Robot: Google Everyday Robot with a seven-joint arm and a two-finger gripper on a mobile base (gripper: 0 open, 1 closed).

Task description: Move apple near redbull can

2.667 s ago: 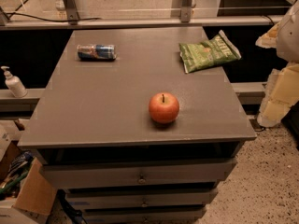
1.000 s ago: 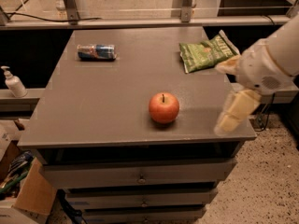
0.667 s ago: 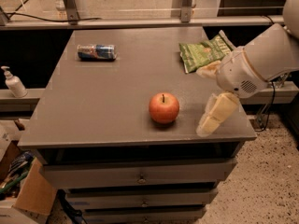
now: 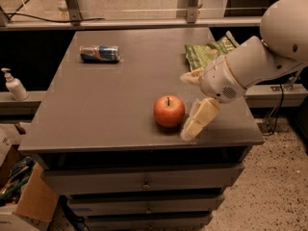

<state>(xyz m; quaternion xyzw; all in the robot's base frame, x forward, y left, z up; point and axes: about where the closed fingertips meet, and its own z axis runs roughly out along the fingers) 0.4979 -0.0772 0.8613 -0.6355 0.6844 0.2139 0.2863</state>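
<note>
The red-orange apple (image 4: 169,111) stands upright near the front edge of the grey cabinet top (image 4: 110,105). The redbull can (image 4: 100,53) lies on its side at the far left of the top, well apart from the apple. My gripper (image 4: 193,99) is just to the right of the apple, low over the top. It is open, with one finger (image 4: 198,119) by the apple's right side and the other further back. It holds nothing. The white arm reaches in from the right.
A green crinkly chip bag (image 4: 208,53) lies at the far right, partly behind my arm. A soap bottle (image 4: 13,85) stands on a ledge to the left. A cardboard box (image 4: 26,201) sits on the floor at lower left. Drawers (image 4: 144,182) are below the top.
My arm has come in from the right edge and moved left and down, bringing the open gripper close beside the apple. The apple and the can have not moved.
</note>
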